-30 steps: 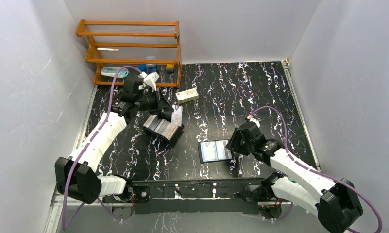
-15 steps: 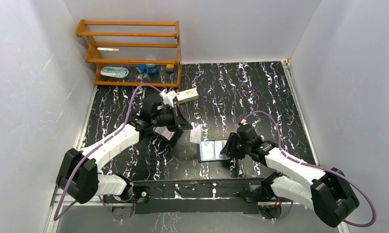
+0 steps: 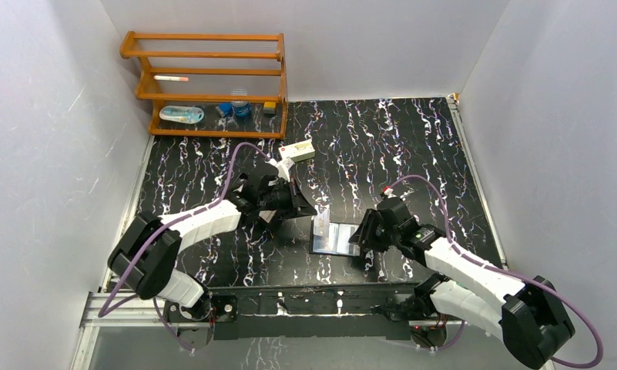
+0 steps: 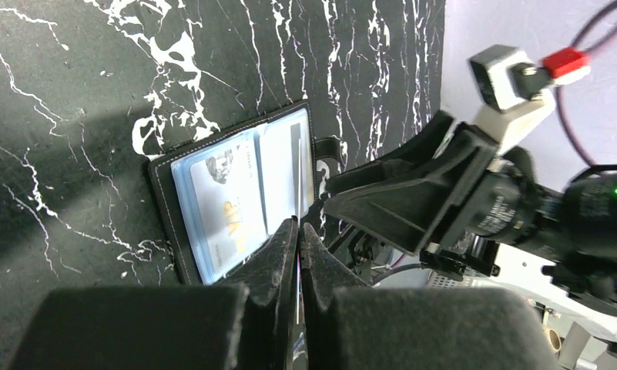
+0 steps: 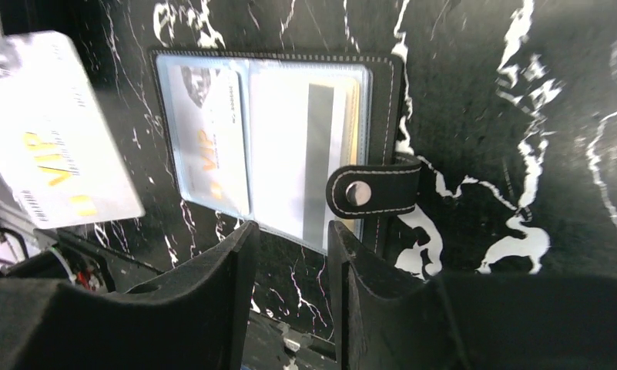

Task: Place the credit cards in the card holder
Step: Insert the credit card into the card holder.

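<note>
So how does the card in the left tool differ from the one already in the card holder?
The held card is pinched in the shut left tool, outside the card holder; the stored card lies flat in one of its sleeves. The held card is bare and white; the stored card looks bluish behind clear plastic. Both carry yellow VIP print.

Pale grey walls (image 3: 367, 46) on 3 sides, black white-veined tabletop (image 3: 413, 146), wooden rack (image 3: 205, 36) in far-left corner
</note>
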